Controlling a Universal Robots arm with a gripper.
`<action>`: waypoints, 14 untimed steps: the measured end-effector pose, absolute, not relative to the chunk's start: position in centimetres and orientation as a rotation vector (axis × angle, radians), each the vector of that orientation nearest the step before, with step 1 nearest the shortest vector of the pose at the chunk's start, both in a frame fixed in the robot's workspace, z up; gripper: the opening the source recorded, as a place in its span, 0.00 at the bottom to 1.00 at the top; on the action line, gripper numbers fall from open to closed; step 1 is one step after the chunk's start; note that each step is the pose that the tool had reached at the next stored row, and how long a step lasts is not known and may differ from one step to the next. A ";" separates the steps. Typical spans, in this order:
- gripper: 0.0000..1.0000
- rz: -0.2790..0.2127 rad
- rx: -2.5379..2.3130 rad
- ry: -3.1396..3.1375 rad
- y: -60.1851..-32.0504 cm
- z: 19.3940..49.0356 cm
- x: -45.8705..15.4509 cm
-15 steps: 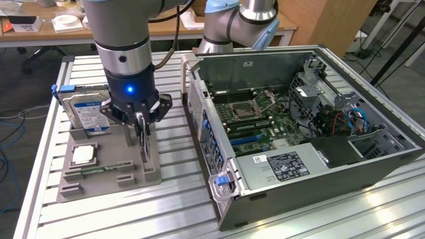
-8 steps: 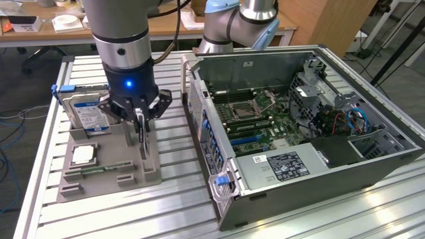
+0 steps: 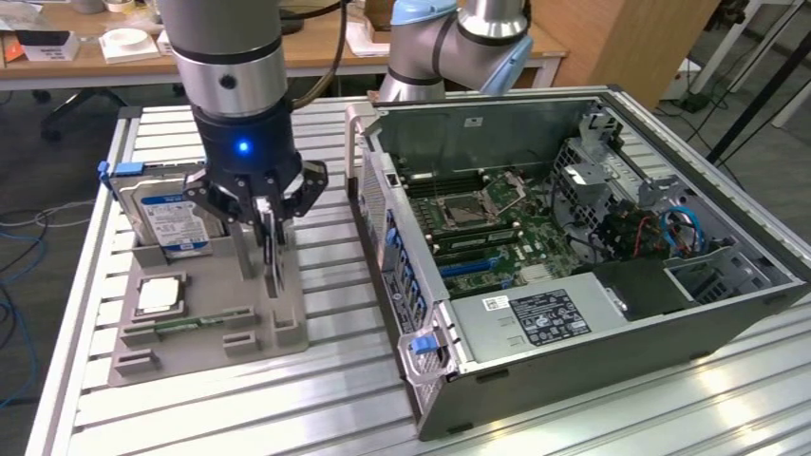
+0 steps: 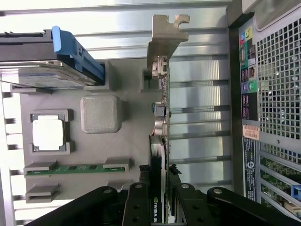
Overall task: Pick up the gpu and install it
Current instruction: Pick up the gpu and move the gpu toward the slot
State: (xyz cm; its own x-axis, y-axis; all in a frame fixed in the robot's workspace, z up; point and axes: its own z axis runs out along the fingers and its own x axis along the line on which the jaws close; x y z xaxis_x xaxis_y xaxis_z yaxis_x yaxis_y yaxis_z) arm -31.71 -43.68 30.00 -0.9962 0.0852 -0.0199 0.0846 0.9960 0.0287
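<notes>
Smooth, shiny silver metal bracket of the gpu (image 4: 160,120), matt grey plastic of the holder (image 4: 128,141), ribbed bright metal of the table (image 4: 200,70)

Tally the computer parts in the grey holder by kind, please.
hard drive: 1
processor chip: 1
memory stick: 1
gpu: 0
Total: 3 parts in the grey holder
</notes>
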 end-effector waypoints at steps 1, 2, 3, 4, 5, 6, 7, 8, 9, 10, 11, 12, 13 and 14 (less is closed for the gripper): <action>0.26 0.044 0.133 3.117 -43.7 30.1 -31.7; 0.26 0.044 0.133 3.117 -43.7 30.3 -31.7; 0.26 0.044 0.133 3.117 -43.7 30.5 -31.7; 0.26 0.043 0.133 3.117 -43.7 30.7 -31.7; 0.26 0.044 0.133 3.117 -43.7 30.9 -31.7; 0.26 0.044 0.133 3.117 -43.7 31.1 -31.7; 0.26 0.044 0.133 3.117 -43.7 31.3 -31.7; 0.26 0.044 0.133 3.117 -43.7 31.5 -31.7; 0.26 0.044 0.133 3.117 -43.7 31.6 -31.7; 0.26 0.044 0.133 3.117 -43.7 31.8 -31.7; 0.26 0.044 0.133 3.117 -43.7 31.9 -31.7; 0.26 0.044 0.133 3.117 -43.7 32.1 -31.7; 0.26 0.044 0.133 3.117 -43.7 32.2 -31.7; 0.26 0.044 0.133 3.117 -43.7 32.3 -31.7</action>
State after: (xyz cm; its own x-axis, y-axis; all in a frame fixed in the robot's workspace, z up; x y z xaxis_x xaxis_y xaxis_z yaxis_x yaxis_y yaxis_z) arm -31.71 -43.68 32.29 -0.9962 0.0852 -0.0199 0.0846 0.9960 0.0288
